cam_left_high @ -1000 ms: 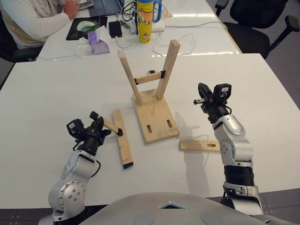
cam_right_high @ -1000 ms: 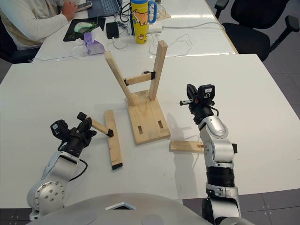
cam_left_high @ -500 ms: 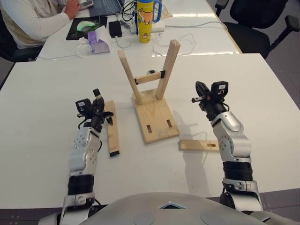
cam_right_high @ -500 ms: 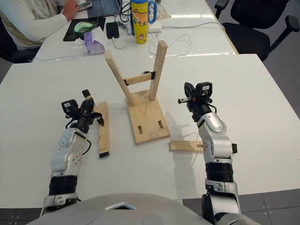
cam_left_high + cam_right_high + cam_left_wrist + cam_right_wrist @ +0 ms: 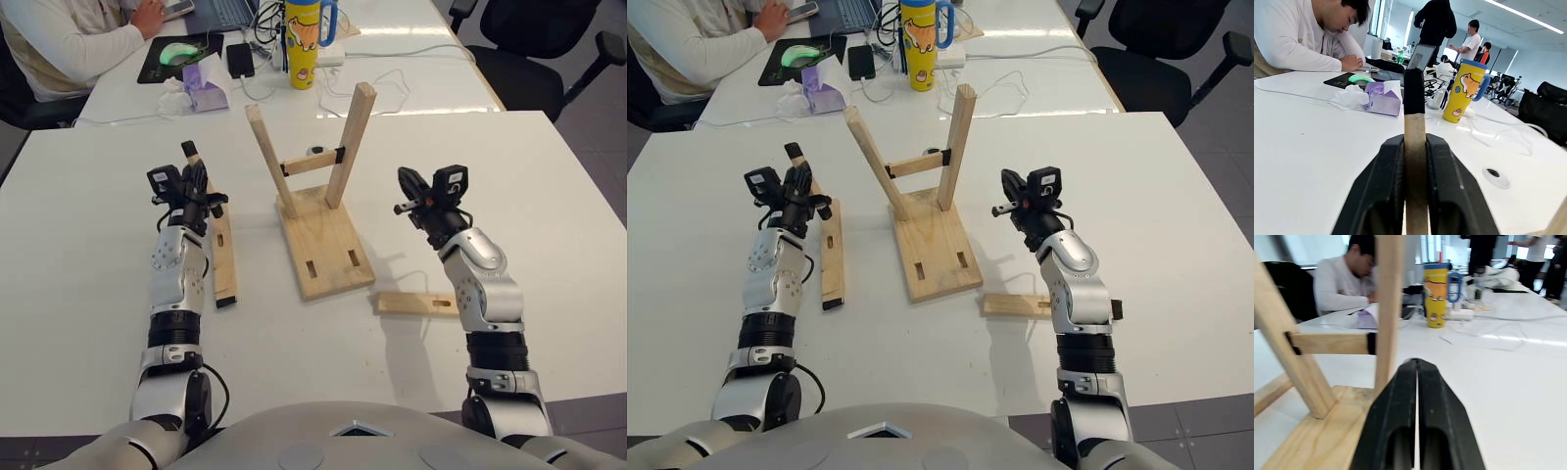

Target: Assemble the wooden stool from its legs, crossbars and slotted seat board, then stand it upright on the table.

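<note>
We log the left gripper (image 5: 1415,147) with jaws clamped on a black-tipped crossbar (image 5: 1414,125), raised just beside a loose leg (image 5: 224,264) lying flat on the table (image 5: 98,245). The right gripper (image 5: 1417,367) has its jaws pressed together on nothing, near the slotted seat board (image 5: 328,245), where two legs (image 5: 351,147) and a fitted crossbar (image 5: 312,163) already stand. We judge the second leg pair to be in hand; the next move calls for bringing this crossbar over to the right gripper.

the left end effector (image 5: 1415,144) hides much of the black-tipped wooden crossbar (image 5: 1414,115) it clamps; the right forearm covers the right end of the flat pale wooden leg (image 5: 411,303).
</note>
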{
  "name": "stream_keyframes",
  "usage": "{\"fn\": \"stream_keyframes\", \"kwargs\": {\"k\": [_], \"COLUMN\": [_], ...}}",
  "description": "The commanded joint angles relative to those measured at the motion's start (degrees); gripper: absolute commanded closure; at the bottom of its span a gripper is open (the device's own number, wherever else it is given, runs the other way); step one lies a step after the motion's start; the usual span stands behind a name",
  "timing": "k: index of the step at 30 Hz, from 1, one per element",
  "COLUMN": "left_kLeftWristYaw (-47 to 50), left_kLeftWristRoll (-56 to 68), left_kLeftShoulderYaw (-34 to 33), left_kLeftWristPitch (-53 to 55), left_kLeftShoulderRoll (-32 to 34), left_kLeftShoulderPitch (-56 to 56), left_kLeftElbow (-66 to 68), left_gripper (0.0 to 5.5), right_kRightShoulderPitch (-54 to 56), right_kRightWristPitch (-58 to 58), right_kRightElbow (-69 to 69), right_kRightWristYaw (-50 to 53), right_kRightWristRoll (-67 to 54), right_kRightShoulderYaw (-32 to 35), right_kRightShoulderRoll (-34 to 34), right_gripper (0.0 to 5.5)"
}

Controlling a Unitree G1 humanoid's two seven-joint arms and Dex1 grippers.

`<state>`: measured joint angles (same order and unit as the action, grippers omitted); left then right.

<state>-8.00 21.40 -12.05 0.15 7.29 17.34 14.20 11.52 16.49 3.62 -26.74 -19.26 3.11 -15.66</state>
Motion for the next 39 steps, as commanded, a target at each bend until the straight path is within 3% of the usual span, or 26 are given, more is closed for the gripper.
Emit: {"fn": "stream_keyframes", "kwargs": {"k": [1, 6, 14, 26, 32, 39], "left_kLeftWristYaw": [0.9, 1.0, 2.4, 2.3, 0.6, -0.4], "left_kLeftWristRoll": [6.6, 13.8, 15.4, 14.9, 11.8, 9.9], "left_kLeftShoulderYaw": [1.5, 7.8, 11.2, 15.7, 15.9, 14.8], "left_kLeftWristPitch": [12.9, 30.1, 36.1, 38.7, 37.0, 35.3], "left_kLeftShoulderRoll": [-0.6, 0.9, -1.9, -4.0, -1.2, 0.4], "left_kLeftShoulderPitch": [-3.2, -11.4, -11.6, -9.8, -10.7, -11.9], "left_kLeftElbow": [-16.1, -33.8, -39.2, -42.0, -42.0, -42.0], "left_gripper": [5.10, 5.10, 5.10, 5.10, 5.10, 5.10], "right_kRightShoulderPitch": [2.8, 3.9, 5.8, 7.0, 10.6, 10.8], "right_kRightWristPitch": [12.5, 25.9, 31.4, 37.7, 33.3, 32.0], "right_kRightElbow": [10.2, 18.0, 14.4, 13.1, 3.8, 2.8], "right_kRightWristYaw": [-14.2, -21.1, -14.2, -8.2, 0.6, 0.3], "right_kRightWristRoll": [-11.8, -21.7, -18.1, -20.6, -13.0, -11.4], "right_kRightShoulderYaw": [-4.6, -9.9, -16.5, -14.5, -11.0, -9.6], "right_kRightShoulderRoll": [-5.8, -9.6, -5.4, 0.8, 2.8, 3.2], "right_gripper": [5.50, 5.50, 5.50, 5.50, 5.50, 5.50]}}
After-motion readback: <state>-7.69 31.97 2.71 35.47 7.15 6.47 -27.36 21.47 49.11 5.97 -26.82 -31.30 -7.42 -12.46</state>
